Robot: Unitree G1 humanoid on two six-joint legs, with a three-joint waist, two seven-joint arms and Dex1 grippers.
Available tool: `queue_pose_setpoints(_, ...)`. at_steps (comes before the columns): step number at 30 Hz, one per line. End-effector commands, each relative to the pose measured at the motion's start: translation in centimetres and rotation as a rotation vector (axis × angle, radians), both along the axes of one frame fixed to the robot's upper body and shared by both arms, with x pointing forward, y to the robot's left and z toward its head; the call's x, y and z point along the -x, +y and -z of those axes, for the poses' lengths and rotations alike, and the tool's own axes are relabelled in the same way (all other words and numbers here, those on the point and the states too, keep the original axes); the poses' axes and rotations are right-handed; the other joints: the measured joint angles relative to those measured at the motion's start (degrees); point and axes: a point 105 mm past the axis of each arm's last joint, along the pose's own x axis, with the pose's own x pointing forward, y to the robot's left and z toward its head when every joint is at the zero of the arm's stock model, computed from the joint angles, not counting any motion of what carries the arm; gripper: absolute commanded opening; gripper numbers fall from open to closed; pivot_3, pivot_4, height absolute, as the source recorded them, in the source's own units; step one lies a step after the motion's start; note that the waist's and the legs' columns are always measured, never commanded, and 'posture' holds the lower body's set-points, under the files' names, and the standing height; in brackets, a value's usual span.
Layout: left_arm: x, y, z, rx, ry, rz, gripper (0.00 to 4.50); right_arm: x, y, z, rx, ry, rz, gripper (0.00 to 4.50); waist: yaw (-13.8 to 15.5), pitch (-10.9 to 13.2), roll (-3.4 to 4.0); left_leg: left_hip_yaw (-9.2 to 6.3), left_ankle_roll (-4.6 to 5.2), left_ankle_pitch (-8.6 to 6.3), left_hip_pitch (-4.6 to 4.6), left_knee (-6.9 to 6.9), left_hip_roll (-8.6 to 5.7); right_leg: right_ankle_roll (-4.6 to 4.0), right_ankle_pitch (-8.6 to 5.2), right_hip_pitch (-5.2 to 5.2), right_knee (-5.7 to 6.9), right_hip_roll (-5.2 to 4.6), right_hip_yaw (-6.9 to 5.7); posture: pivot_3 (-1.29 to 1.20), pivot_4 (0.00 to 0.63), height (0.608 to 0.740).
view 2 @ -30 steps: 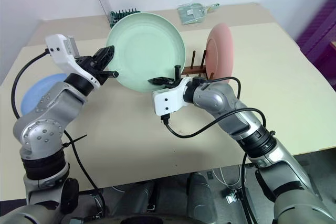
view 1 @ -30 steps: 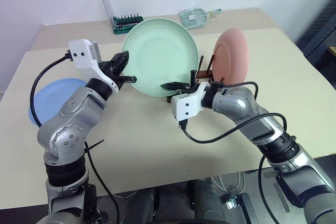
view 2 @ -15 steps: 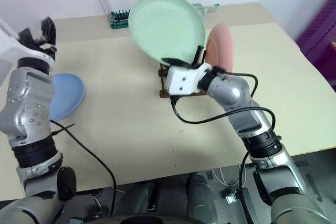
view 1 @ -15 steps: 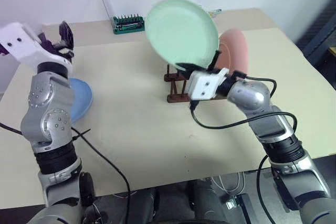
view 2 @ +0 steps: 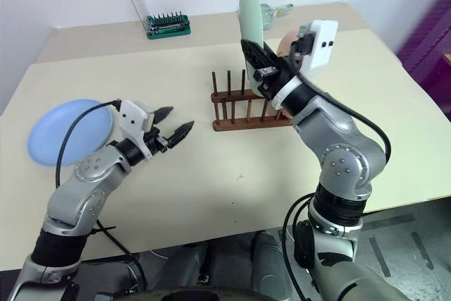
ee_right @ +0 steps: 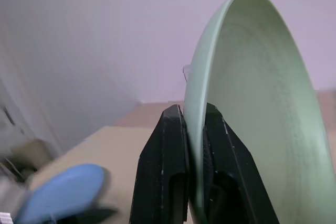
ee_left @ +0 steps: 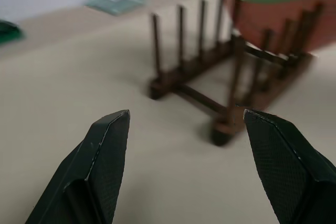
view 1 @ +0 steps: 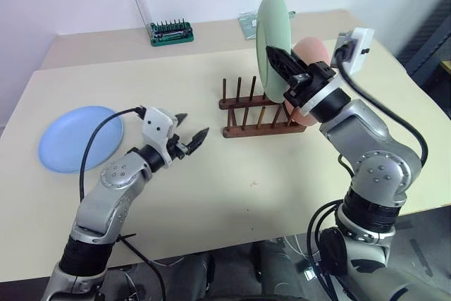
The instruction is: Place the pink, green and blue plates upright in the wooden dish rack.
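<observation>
Now, right gripper (view 1: 282,61): pinching the green plate (view 1: 271,37) on edge, upper middle, above the wooden dish rack (view 1: 257,114).
Left gripper (view 1: 192,132): wide, holding nothing.
Blue plate (view 1: 79,139): flat, far left.

Silver arms, black cables, white wrists

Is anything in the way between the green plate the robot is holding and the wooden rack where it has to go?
Nothing visible blocks it. The right gripper holds the green plate on edge above the wooden dish rack, whose pegs on the near side stand free. The pink plate already stands at the rack's far end, so that slot is taken.
</observation>
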Motion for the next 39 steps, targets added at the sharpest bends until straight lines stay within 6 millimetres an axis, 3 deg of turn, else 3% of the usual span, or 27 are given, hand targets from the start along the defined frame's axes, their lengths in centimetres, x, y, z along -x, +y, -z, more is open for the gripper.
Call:
queue_pose_setpoints(1, 0.3, -0.1, -1.3, 0.007, -0.045, 0.013, 3.54, 0.5, -0.3, -1.1, -0.071, 0.012, -0.033, 0.00, 0.0, 0.0, 0.01, 0.01, 0.00, 0.00, 0.01, 0.00, 0.00, 0.00, 0.00, 0.01, 0.00, 0.00, 0.00, 0.00, 0.150, 0.740)
queue_pose_setpoints(8, 0.2, 0.1, -1.1, 0.014, -0.034, -0.012, 3.54, 0.2, -0.2, -0.9, -0.099, 0.089, -0.064, 0.00, 0.0, 0.0, 0.01, 0.02, 0.02, 0.00, 0.01, 0.01, 0.00, 0.01, 0.00, 0.02, 0.00, 0.00, 0.00, 0.00, 0.150, 0.740)
queue_pose_setpoints(12, 0.4, -0.1, -0.9, 0.011, -0.030, 0.001, 3.54, -1.3, -0.7, -0.6, -0.104, 0.138, -0.013, 0.00, 0.0, 0.0, 0.03, 0.03, 0.02, 0.00, 0.02, 0.01, 0.00, 0.01, 0.00, 0.02, 0.01, 0.00, 0.00, 0.00, 0.150, 0.740)
queue_pose_setpoints(15, 0.5, -0.3, -0.9, 0.012, -0.028, 0.006, 3.58, -1.8, -1.0, -0.6, -0.079, 0.138, 0.001, 0.97, 0.0, 0.0, 0.03, 0.05, 0.02, 0.00, 0.01, 0.02, 0.00, 0.01, 0.00, 0.01, 0.01, 0.00, 0.00, 0.00, 0.150, 0.740)
queue_pose_setpoints(20, 0.5, -0.4, -0.9, 0.027, -0.021, 0.002, 3.58, -2.0, -1.1, -1.9, -0.006, 0.045, 0.027, 3.47, 0.0, 0.0, 0.03, 0.06, 0.03, -0.01, 0.00, 0.04, -0.01, 0.01, 0.00, 0.02, 0.00, -0.01, 0.00, 0.00, 0.150, 0.740)
queue_pose_setpoints(22, 0.4, 0.0, -1.3, 0.078, -0.018, -0.021, 3.82, -1.4, -0.6, -2.7, 0.170, -0.093, 0.075, 4.48, 0.1, 0.0, 0.04, 0.06, 0.03, -0.01, 0.00, 0.04, -0.01, 0.01, 0.00, 0.02, 0.00, -0.01, 0.00, 0.00, 0.150, 0.740)
queue_pose_setpoints(24, -1.3, 2.6, -2.5, 0.172, -0.044, -0.212, 4.37, -0.6, 0.1, -4.1, 0.374, -0.298, 0.137, 4.49, 0.1, 0.0, 0.07, 0.08, 0.05, -0.02, -0.02, 0.05, -0.02, 0.02, 0.00, 0.02, -0.01, -0.01, -0.01, 0.00, 0.150, 0.740)
queue_pose_setpoints(27, -3.4, 7.5, -3.1, 0.260, -0.058, -0.562, 4.44, 0.1, 0.4, -5.4, 0.520, -0.503, 0.192, 4.49, 0.1, 0.0, 0.02, 0.09, 0.03, -0.01, -0.01, 0.11, 0.00, 0.03, 0.00, 0.03, 0.00, 0.00, -0.05, 0.00, 0.150, 0.740)
queue_pose_setpoints(29, -3.9, 10.0, -2.9, 0.273, -0.047, -0.737, 4.44, 0.2, 0.5, -5.9, 0.531, -0.559, 0.199, 4.49, 0.0, -0.1, -0.02, 0.11, 0.02, 0.00, 0.04, 0.11, 0.02, 0.03, 0.00, 0.06, 0.02, 0.01, -0.04, 0.00, 0.150, 0.740)
queue_pose_setpoints(30, -3.9, 12.2, -3.0, 0.266, -0.061, -0.895, 4.44, 0.5, 0.7, -6.2, 0.555, -0.605, 0.196, 4.49, 0.1, -0.1, -0.02, 0.11, 0.02, 0.00, 0.04, 0.11, 0.02, 0.03, 0.01, 0.07, 0.01, 0.01, -0.04, 0.00, 0.150, 0.740)
queue_pose_setpoints(32, -2.0, 17.6, -2.6, 0.306, -0.048, -1.288, 4.44, 1.2, 1.5, -6.2, 0.587, -0.662, 0.145, 4.49, 0.1, 0.0, -0.06, 0.10, 0.02, 0.00, 0.02, 0.12, -0.01, 0.04, 0.01, 0.07, -0.02, -0.02, -0.02, 0.00, 0.150, 0.740)
queue_pose_setpoints(33, -0.8, 19.2, -2.6, 0.328, -0.051, -1.412, 4.44, 1.4, 2.0, -5.9, 0.597, -0.670, 0.110, 4.49, 0.1, 0.0, -0.10, 0.10, 0.02, -0.01, 0.02, 0.12, -0.01, 0.04, 0.02, 0.07, -0.04, -0.01, -0.02, 0.00, 0.150, 0.740)
queue_pose_setpoints(36, 1.1, 20.7, -2.7, 0.325, -0.062, -1.547, 4.44, 1.7, 2.9, -4.6, 0.620, -0.666, 0.043, 4.49, 0.2, -0.1, -0.15, 0.07, 0.02, -0.01, 0.00, 0.08, 0.01, 0.04, 0.01, 0.04, -0.08, 0.00, -0.03, 0.00, 0.150, 0.740)
queue_pose_setpoints(39, 2.5, 21.9, -1.2, 0.329, 0.011, -1.646, 4.44, 2.1, 3.7, -3.6, 0.628, -0.657, -0.018, 4.49, 1.3, -0.1, -0.20, 0.03, 0.02, -0.01, -0.02, 0.16, -0.03, 0.04, 0.02, 0.08, -0.08, -0.03, -0.05, 0.00, 0.150, 0.740)
